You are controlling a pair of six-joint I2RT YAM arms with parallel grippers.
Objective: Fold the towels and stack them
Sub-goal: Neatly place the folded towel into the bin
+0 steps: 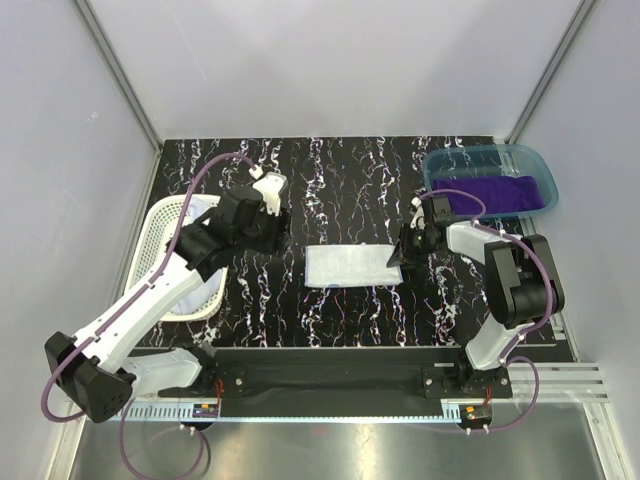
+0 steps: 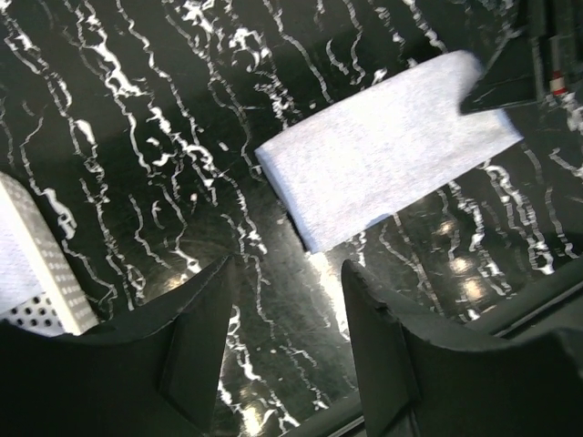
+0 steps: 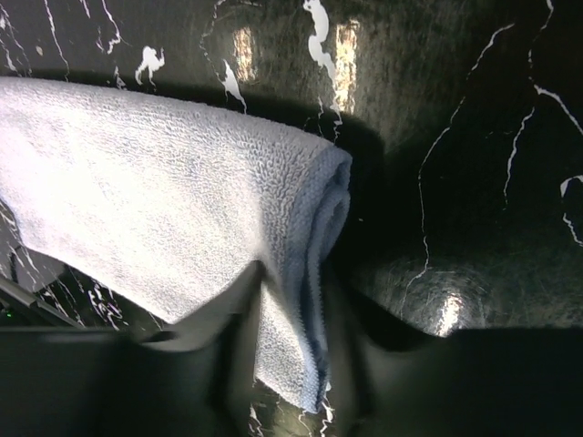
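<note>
Folded pale towel (image 1: 352, 266) is pinched at its rt edge by right gripper (image 3: 291, 296). Left gripper (image 2: 287, 273) is held part open above table (image 2: 137, 137).

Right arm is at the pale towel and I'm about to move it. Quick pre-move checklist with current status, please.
1. Right gripper closed on the folded right edge of the pale towel: ok, cloth fills the gap between its fingers.
2. Pale towel folded and lying flat on the table: ok.
3. Left gripper open, empty and off the towel: ok, it hovers to the left of it.
4. Purple towel lying in the teal bin: ok.
5. Third towel located: ok, it shows in the white basket, though the left arm hides part of the basket.
</note>
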